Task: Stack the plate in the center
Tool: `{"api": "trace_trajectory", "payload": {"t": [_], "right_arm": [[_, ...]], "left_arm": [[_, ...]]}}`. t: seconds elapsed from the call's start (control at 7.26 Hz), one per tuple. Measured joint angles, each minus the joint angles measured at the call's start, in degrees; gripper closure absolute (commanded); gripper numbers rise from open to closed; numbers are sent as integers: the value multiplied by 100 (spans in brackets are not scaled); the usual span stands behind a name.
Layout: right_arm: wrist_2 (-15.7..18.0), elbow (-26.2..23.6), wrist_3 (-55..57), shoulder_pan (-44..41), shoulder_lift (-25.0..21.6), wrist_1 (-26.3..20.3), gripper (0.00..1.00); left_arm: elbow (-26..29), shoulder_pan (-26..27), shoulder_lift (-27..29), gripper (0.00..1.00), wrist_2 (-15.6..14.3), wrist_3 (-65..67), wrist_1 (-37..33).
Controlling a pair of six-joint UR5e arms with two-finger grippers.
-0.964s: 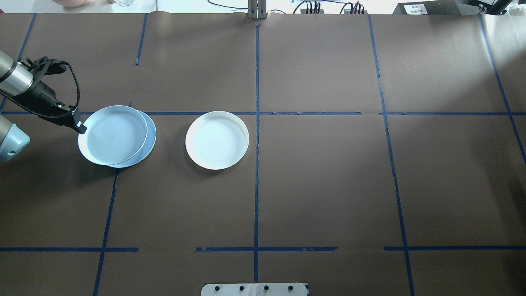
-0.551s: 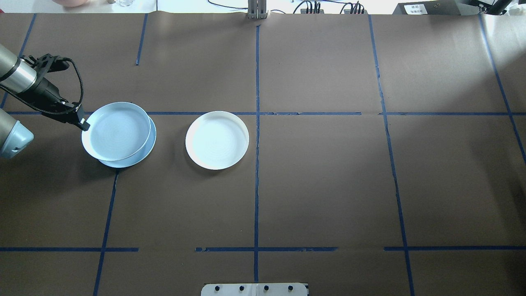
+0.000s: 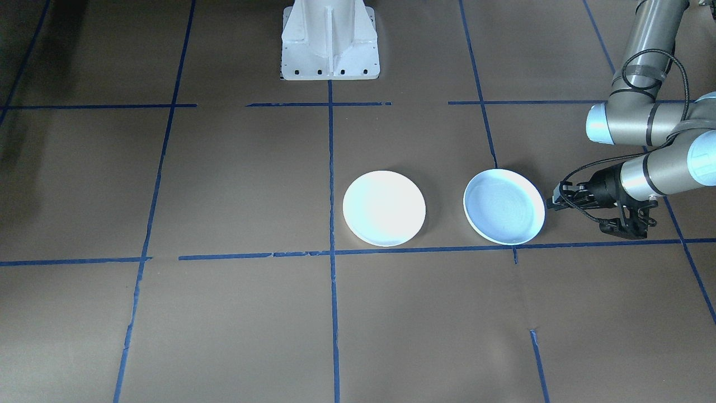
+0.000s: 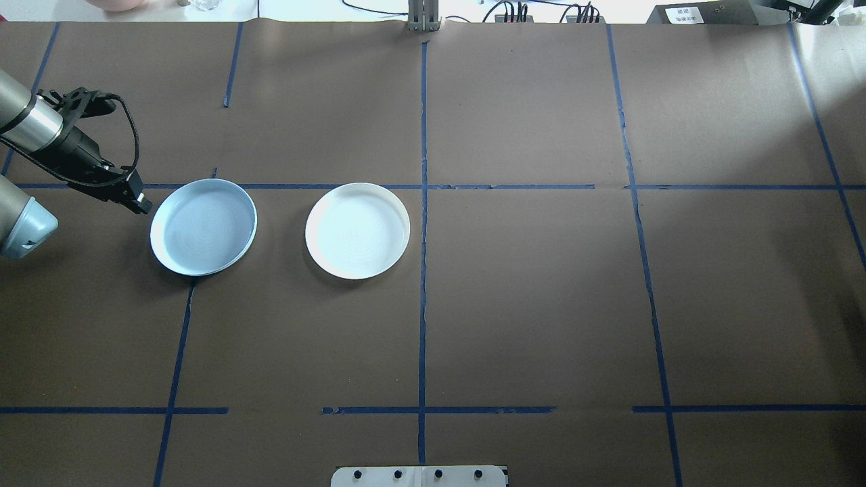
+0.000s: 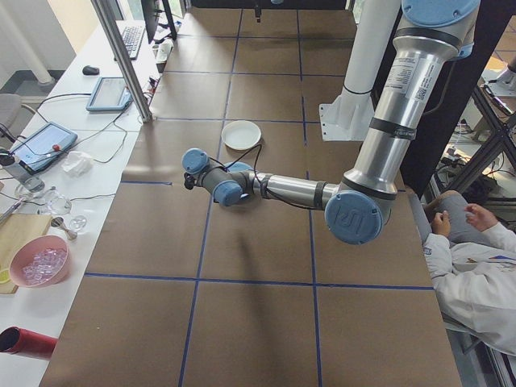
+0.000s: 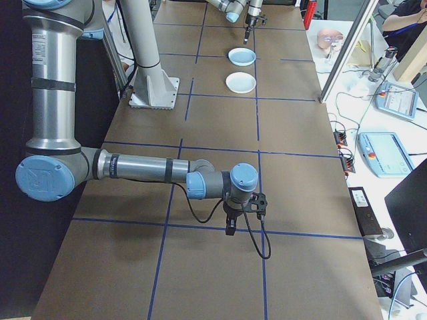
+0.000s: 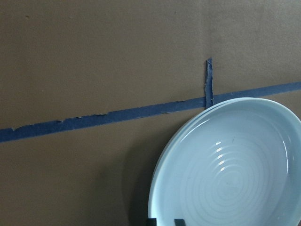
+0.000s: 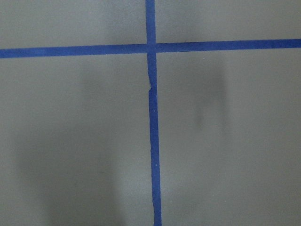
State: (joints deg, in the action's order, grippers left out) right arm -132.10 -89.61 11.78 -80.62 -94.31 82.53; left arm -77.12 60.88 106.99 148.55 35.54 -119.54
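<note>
Three plates lie flat on the brown paper-covered table (image 4: pixel 528 284), two stacked and one apart: a pale blue pair (image 4: pixel 203 226) on the robot's left and a white plate (image 4: pixel 357 230) just left of the central blue tape line (image 4: pixel 423 270). Upper pale blue plate: rests stacked on the other pale blue one, its far rim near a crosswise tape strip, concentric rings visible inside it in the left wrist view. White plate: sits close to the centre of the table, nothing on it. Left gripper (image 4: pixel 140 201): low and angled, tips just beside the upper pale blue plate's left rim with a small gap, grasping nothing; how far its jaws stand apart cannot be told. Right gripper (image 6: pixel 230 229): seen clearly only in the right side view, pointing down over a tape crossing well apart from all the plates; whether it is clenched or released cannot be told. One person in a white sleeve (image 5: pixel 484 266) sits at the edge of the left side view.
</note>
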Motion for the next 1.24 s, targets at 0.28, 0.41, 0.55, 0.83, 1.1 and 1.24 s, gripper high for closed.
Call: {"api": "trace_trajectory", "payload": {"t": [0.28,0.41,0.55,0.83,1.1,1.24], "right_arm": [[0,-3,0,-1,0,0,0],[0,-2,0,0,0,0,0],[0,-2,0,1,0,0,0],[0,-1,0,2,0,0,0],[0,-2,0,3,0,0,0],[0,-1,0,3,0,0,0]], "left_arm": [[-27,-23,173,34,4,302,-12],[-58,-106,331,32,-38,610,-17],[-93,-233,511,31,-159,965,-22],[-223,-565,868,27,-453,1731,-31],[-260,-1009,1188,27,-791,2376,-58],[-255,-1216,1293,27,-934,2669,-125]]}}
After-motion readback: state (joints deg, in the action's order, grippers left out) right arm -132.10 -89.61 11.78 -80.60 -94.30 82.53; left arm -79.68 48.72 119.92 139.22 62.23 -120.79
